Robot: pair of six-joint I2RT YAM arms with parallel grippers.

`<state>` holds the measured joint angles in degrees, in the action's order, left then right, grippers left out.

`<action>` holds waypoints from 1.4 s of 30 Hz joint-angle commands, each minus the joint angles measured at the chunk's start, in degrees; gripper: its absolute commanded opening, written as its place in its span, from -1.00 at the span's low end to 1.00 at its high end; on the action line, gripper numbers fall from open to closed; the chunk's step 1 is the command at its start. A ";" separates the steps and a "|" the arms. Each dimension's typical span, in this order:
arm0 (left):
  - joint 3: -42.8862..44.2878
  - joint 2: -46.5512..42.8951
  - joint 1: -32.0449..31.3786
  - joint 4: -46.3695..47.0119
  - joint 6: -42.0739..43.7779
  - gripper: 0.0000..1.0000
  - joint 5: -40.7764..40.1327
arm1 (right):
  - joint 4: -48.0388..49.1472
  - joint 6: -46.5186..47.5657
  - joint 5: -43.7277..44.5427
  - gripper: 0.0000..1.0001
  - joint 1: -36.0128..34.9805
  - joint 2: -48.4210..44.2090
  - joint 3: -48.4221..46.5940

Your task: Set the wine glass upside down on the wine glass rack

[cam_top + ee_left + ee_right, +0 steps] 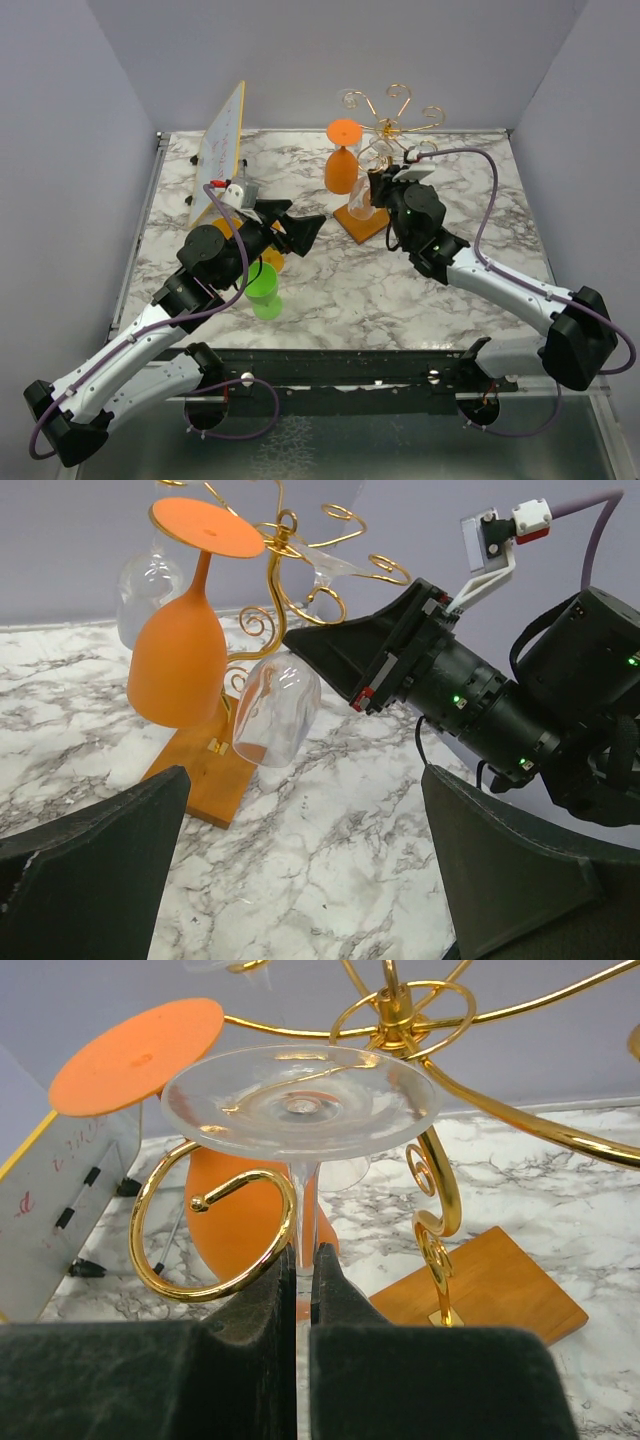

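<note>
A clear wine glass [300, 1100] hangs upside down with its round foot on top, and my right gripper [304, 1260] is shut on its thin stem. The stem stands just right of a gold spiral arm [215, 1230] of the wine glass rack [400, 1005]; whether they touch I cannot tell. In the left wrist view the glass's bowl [278, 708] hangs over the rack's wooden base [205, 770]. From above, the right gripper [375, 190] is at the rack [395, 125]. My left gripper [310, 232] is open and holds nothing, pointing at the rack from the left.
An orange wine glass [342, 160] hangs upside down on the rack, and another clear glass [148, 585] hangs behind it. A tilted whiteboard [220, 150] stands at the back left. A green cup [265, 290] stands by the left arm.
</note>
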<state>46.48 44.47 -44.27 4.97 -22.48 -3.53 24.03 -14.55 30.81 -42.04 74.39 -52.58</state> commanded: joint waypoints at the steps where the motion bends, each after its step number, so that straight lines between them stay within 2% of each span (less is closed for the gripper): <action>1: 0.27 0.16 -0.11 -0.29 0.16 0.98 -1.30 | 0.40 -0.72 -2.81 -0.98 0.71 1.21 -2.38; 17: 0.15 0.66 -0.11 -0.13 0.05 0.98 -1.24 | 1.37 4.11 -13.60 -0.98 1.17 1.68 -2.50; 28: 0.02 0.79 -0.11 -0.12 -0.06 0.98 -1.30 | 4.39 5.38 -18.93 -0.98 1.19 -2.48 1.49; 37: -0.42 1.47 -0.12 0.21 -0.50 0.98 -0.87 | 7.50 5.41 -18.59 -0.99 1.21 -7.21 6.90; 42: -0.23 1.67 -0.11 0.18 -0.55 0.98 -0.65 | 7.01 4.92 -15.55 -0.98 1.25 -7.81 7.08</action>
<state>46.48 46.00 -44.27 4.58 -22.87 -3.73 27.09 -9.54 13.32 -41.10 68.20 -45.39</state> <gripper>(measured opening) 0.988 0.055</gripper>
